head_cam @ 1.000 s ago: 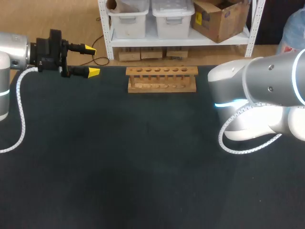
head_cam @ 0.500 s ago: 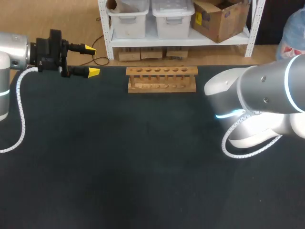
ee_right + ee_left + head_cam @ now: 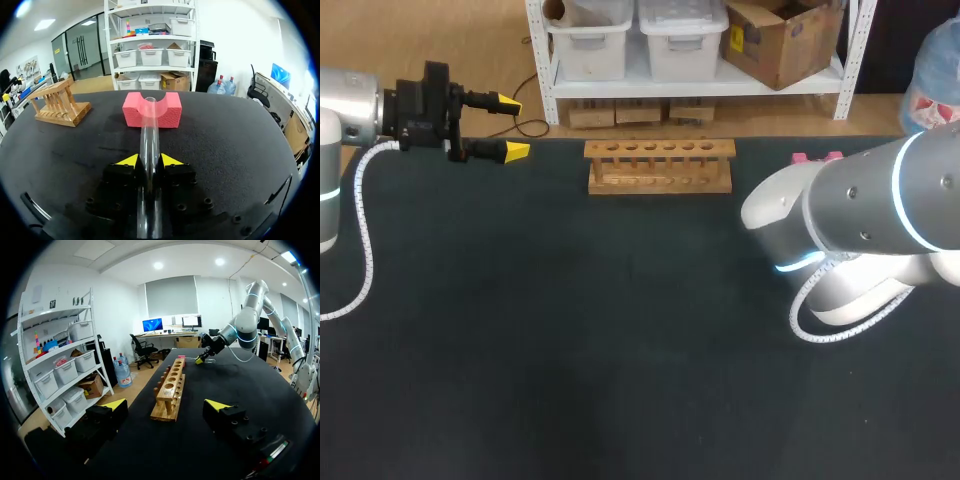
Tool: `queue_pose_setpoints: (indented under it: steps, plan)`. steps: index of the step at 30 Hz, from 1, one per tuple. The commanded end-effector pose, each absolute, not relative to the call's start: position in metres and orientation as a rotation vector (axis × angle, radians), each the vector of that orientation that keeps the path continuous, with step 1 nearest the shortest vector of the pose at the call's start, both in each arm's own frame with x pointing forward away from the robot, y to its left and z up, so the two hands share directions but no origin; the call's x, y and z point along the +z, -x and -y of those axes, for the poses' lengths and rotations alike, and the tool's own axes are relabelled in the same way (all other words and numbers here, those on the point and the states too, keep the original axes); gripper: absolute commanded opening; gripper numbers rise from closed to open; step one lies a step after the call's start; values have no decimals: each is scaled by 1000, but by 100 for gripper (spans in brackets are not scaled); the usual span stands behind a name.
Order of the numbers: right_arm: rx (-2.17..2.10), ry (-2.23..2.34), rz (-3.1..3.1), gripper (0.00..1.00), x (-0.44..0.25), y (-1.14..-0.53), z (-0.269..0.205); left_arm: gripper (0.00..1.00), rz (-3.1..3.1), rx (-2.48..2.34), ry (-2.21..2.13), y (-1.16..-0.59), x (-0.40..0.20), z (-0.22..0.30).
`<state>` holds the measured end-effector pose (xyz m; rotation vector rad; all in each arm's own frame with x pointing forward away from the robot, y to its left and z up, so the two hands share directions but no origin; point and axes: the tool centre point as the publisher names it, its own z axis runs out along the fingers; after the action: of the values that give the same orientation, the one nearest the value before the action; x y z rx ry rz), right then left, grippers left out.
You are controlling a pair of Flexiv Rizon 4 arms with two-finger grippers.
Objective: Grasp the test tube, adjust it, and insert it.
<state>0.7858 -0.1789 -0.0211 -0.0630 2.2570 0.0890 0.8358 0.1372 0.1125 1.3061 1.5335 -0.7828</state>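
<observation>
I count one wooden rack (image 3: 659,166) on my bench (image 3: 570,330). There is one test tube (image 3: 149,140) and one pink foam block (image 3: 152,111), both off past the rack's right end. There are two tools: the left tool (image 3: 514,127) left of the rack and the right tool (image 3: 149,160) right of it.

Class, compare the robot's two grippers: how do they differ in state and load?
The left gripper is open and empty; the right gripper is shut on a clear test tube. The left's jaws stand wide apart, the right's close together. Both have yellow tips.
</observation>
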Motion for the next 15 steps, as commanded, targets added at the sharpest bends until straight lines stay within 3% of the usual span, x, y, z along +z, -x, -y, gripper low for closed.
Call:
queue_pose_setpoints:
  steps: [1,5,15]
  plan:
    - [73,66,-2368,11,-17,-787,177,100,-1530,-782,-1305,-835,112,-138]
    - [63,57,-2370,0,-15,-786,176,100,-1530,-782,-1305,-835,112,-138]
    - [46,-9,-2365,0,-5,-780,177,100,-1530,-782,-1305,-835,112,-138]
